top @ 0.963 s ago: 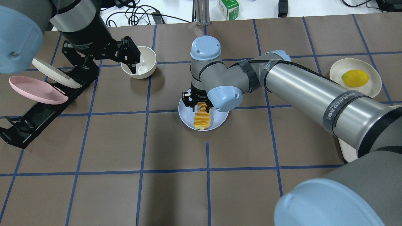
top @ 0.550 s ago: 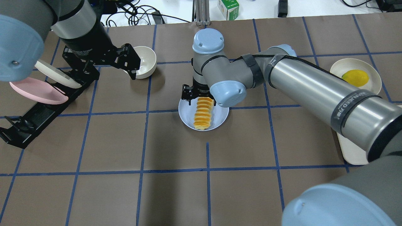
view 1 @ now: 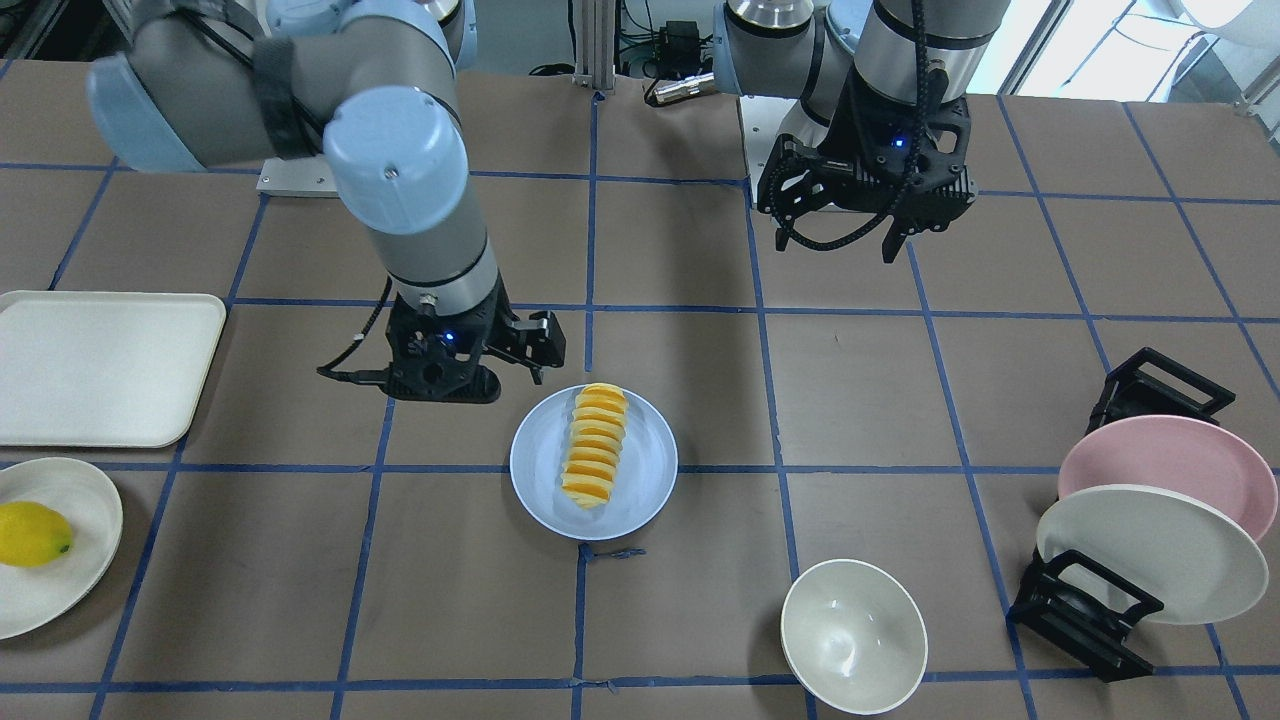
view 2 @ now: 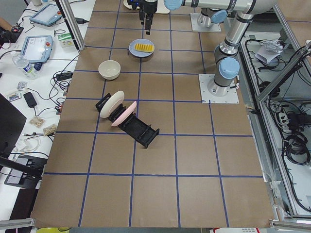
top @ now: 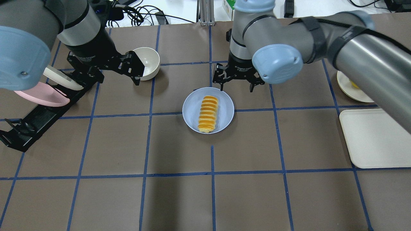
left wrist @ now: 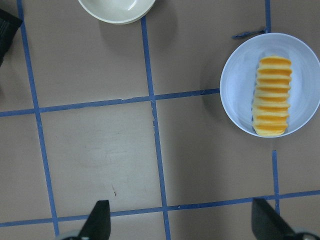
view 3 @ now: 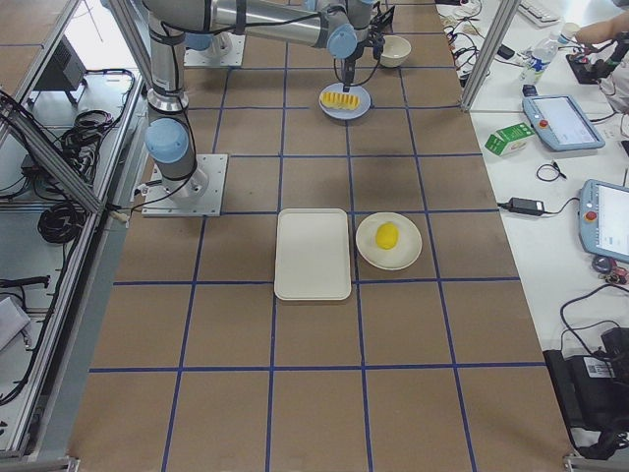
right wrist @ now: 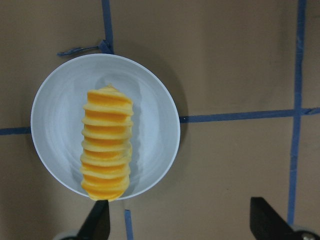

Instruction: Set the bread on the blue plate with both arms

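Note:
The bread [top: 208,114], a ridged orange and yellow loaf, lies along the middle of the blue plate [top: 190,109] at the table's centre. It also shows in the front view [view 1: 594,445] on the plate [view 1: 535,470], in the left wrist view [left wrist: 271,95] and in the right wrist view [right wrist: 106,145]. My right gripper [top: 237,88] is open and empty, just beyond the plate's far right rim, apart from the bread. My left gripper [top: 135,69] is open and empty, next to the white bowl, well left of the plate.
A white bowl [top: 148,62] stands at the far left of centre. A black rack [top: 41,115] holds a pink plate [view 1: 1160,470] and a cream plate [view 1: 1150,550]. A cream tray [top: 374,138] lies at the right. A lemon [view 1: 32,533] sits on a cream plate [view 1: 70,590].
My right gripper has left the bread's far end and moved away, back and to the right, empty. The bread stays on the blue plate. The left gripper has shifted only slightly.

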Controlling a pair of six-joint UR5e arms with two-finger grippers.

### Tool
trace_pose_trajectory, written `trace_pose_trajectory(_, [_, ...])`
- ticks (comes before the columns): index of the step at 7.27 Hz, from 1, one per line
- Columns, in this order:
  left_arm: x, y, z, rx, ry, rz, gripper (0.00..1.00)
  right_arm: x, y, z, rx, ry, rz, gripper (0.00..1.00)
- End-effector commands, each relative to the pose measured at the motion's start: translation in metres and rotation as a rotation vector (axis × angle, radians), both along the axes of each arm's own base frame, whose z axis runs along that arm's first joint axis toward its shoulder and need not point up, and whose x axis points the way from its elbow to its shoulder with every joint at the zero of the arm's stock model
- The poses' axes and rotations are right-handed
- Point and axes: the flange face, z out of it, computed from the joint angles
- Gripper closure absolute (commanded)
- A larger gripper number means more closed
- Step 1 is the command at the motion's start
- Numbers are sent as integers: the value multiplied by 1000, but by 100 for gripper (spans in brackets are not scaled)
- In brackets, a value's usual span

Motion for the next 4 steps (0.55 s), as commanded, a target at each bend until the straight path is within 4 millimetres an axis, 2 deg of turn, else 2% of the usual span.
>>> trace_pose_trajectory(1, [0,0,0,-1,2,14,0,-48,36,67,-18,9,9,0])
trace_pose_trajectory(3, [0,1,0,0,5,115,0,-110,37,83,20,8,-40,0])
trace_pose_trajectory(4, [2,0,1,-2,3,114,0,-126,50,98,24,13,-73,0])
